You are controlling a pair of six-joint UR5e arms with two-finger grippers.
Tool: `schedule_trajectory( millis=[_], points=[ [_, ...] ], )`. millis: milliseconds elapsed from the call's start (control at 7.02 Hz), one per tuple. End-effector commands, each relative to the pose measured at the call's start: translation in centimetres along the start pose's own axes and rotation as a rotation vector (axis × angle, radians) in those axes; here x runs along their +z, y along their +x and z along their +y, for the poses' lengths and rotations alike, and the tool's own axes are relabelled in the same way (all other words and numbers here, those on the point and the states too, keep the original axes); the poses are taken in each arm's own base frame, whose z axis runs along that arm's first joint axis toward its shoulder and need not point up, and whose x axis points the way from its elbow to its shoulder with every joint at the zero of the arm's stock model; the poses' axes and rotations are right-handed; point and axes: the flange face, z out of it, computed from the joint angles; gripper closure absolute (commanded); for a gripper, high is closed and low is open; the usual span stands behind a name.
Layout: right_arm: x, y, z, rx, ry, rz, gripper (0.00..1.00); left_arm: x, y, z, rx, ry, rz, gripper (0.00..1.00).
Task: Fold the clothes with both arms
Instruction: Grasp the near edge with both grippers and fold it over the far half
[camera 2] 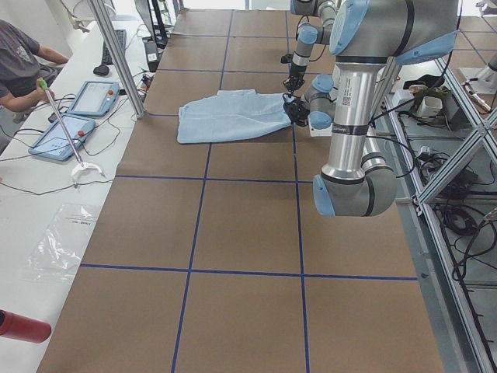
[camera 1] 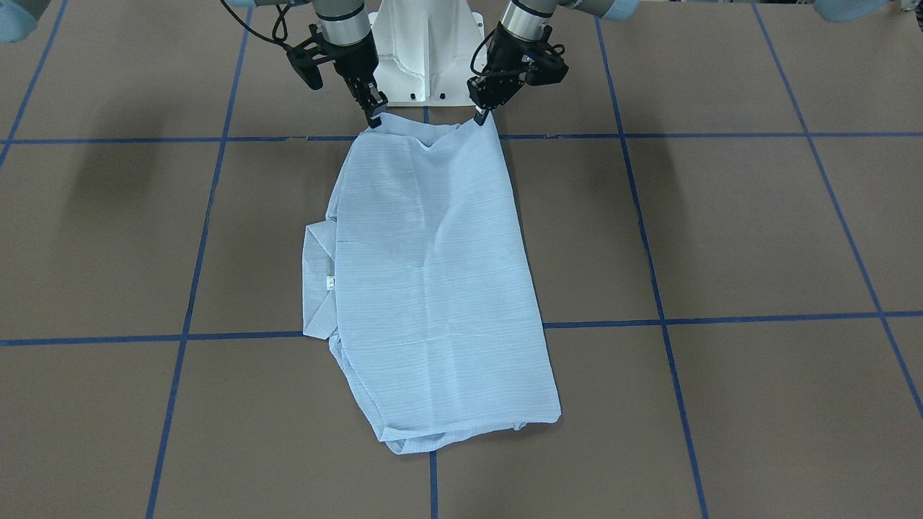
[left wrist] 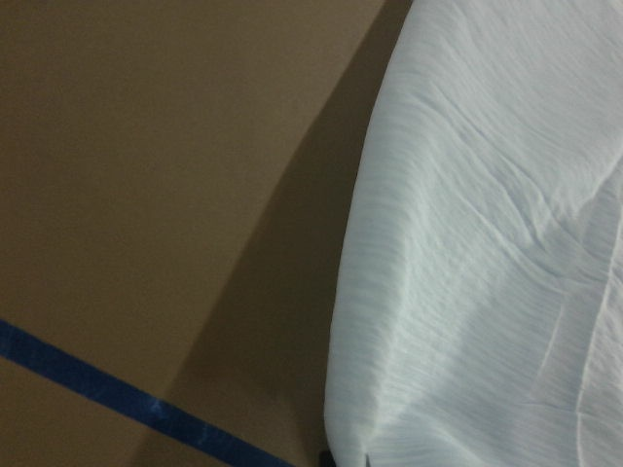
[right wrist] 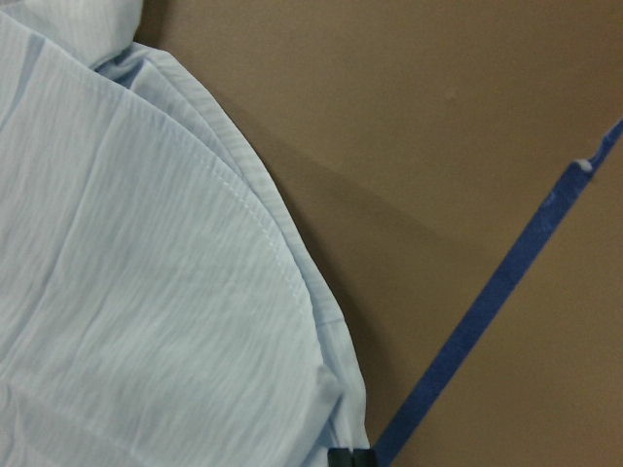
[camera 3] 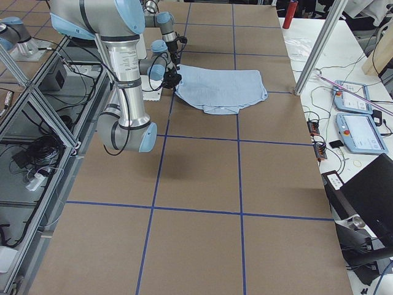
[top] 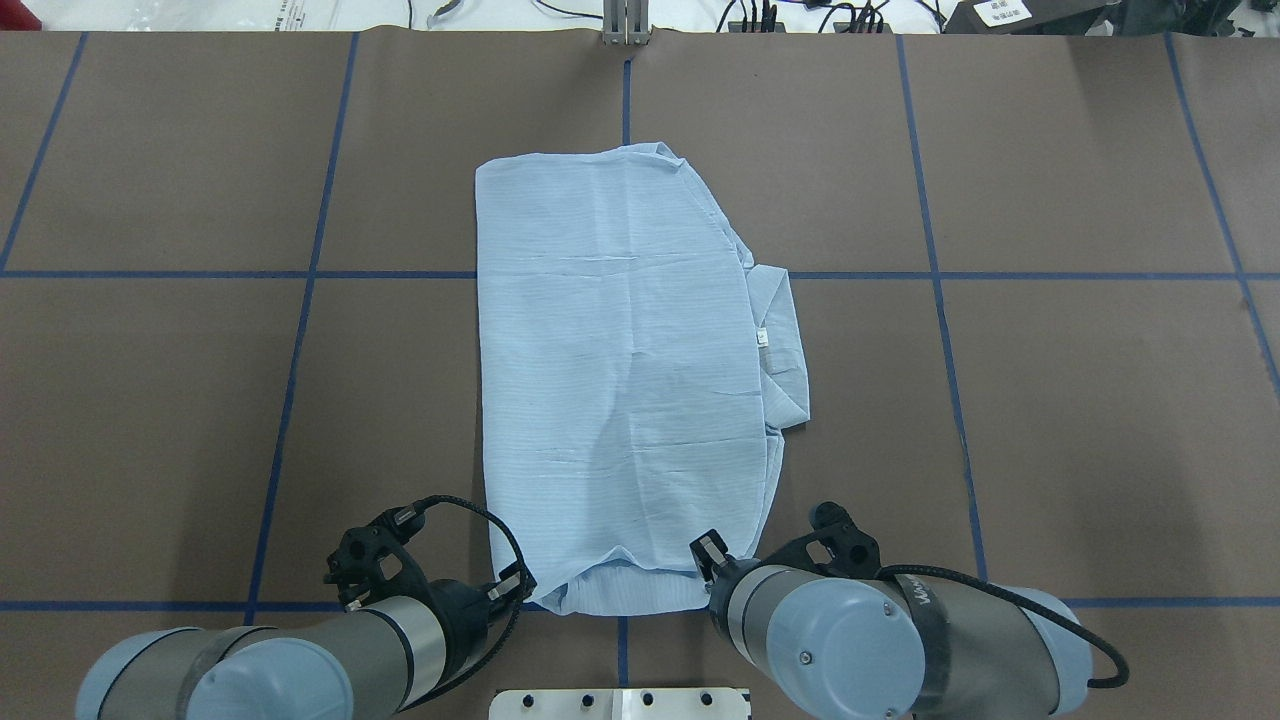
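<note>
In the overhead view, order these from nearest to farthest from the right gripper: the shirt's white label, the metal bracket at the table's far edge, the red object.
From the right gripper:
1. white label, on the shirt, right side.
2. metal bracket, far edge, centre.
3. red object, far left corner.

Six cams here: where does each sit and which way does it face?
Front-facing: across the table, facing the robot, steeply down; base, left gripper and right gripper on the shirt.
Overhead: behind the robot, looking forward and down; left arm, right arm.
Exterior left: table end; left arm near, right arm far.
Exterior right: opposite end; right arm near.
Left wrist: down on shirt edge and table; left gripper barely shows.
Right wrist: down on shirt hem and tape.
Shared: all show the shirt; front-facing and overhead are mirrored.
</note>
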Motion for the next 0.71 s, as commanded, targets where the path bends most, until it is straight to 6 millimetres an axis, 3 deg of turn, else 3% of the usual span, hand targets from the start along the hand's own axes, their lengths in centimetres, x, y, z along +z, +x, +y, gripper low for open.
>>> schedule_trajectory(
  millis=[0, 142, 285, 427, 570],
  points=[
    [-6.0, 0.4, -0.1, -0.005, 0.0, 0.006, 1.0, -5.0, 2.3, -0.1, -0.025, -0.05, 0.064, 1.0],
    [-8.2, 0.4, -0.6, -0.002, 0.02, 0.006, 1.0, -8.7, 3.7, -0.2, -0.033, -0.072, 0.091, 1.0],
    [-9.7, -1.6, -2.5, 0.032, 0.04, -0.036, 1.0, -10.9, 4.6, -0.3, -0.034, -0.1, 0.079, 1.0],
    [-9.6, -3.1, -3.6, 0.04, 0.066, -0.062, 1.0, -10.6, 5.8, -2.7, -0.038, -0.045, 0.099, 1.0],
    [-9.2, -7.7, -4.4, -0.012, 0.1, -0.11, 1.0, -10.0, 8.8, -6.0, -0.023, 0.034, 0.137, 1.0]
  ],
)
